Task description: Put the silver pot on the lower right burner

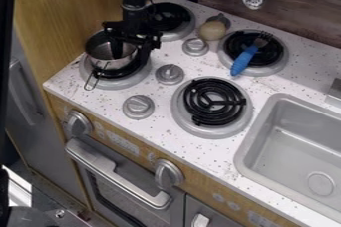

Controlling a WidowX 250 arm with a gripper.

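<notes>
1 silver pot [112, 63] is located at lower L burner [125, 82], w/ claw [128, 42] at its rim, opening & hold n/d; grasp stage is presumed, secure grip, then lift & transfer to lower R burner [214, 102] being req'd.

The pot [114, 63] is shining silver, the burner coil [234, 102] is showing black, the fork handle [244, 62] blue, and dark specks are dotting the white countertop [303, 79].
</notes>
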